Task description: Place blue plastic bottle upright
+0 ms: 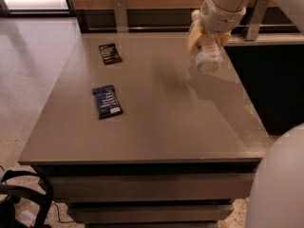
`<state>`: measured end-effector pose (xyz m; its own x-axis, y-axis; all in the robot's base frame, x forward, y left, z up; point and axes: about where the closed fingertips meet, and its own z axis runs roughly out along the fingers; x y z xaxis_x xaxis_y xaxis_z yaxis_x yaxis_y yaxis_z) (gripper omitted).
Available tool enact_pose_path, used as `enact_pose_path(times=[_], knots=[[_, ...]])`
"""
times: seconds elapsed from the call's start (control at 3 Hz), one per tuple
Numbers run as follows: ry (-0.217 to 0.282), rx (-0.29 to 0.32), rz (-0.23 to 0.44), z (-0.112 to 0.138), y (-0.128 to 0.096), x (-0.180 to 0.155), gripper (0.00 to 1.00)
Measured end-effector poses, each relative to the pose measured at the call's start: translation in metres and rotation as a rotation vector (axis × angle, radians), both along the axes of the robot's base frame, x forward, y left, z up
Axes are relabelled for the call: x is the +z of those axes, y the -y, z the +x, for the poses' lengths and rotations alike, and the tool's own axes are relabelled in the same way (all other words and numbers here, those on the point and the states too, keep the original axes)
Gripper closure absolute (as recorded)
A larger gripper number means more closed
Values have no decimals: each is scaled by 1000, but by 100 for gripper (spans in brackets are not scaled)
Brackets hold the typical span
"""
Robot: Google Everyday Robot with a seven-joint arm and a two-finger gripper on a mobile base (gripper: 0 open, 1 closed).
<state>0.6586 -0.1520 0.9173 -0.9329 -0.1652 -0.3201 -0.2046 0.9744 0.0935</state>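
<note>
gripper: gripper (205,38) at the far right of the scene, over the far right part of the counter (180,118), hanging from the white arm (227,4) that comes in from the top right
jaws: closed around the blue plastic bottle, yellowish pads on its sides
blue plastic bottle: blue plastic bottle (209,60) held in the jaws, not upright, tilted with one round pale end pointing toward the near side and slightly down; cannot tell if that end is cap or base
bottle vs counter: looks lifted off the surface, dim shadow on the counter just nearer than it
dark blue wrapper: dark blue wrapper (107,101) flat on the left half of the counter, mid depth, well apart from the bottle
black packet: black packet (109,53) flat at the far left of the counter, beyond the dark blue wrapper, apart from it
robot body: white robot body (280,184) fills the near right corner
floor: pale speckled floor (28,80) to the left of the counter
near left: black strap or bag (23,198) on the floor by the near left corner of the counter
</note>
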Motion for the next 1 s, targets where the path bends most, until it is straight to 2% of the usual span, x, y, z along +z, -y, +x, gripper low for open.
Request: enact_pose_path(times=[0.33,0.67,1.0], knots=[[143,92,79,1,17,24,100],[313,242,159,6,27,48,100],[438,415,184,9,28,62,100]])
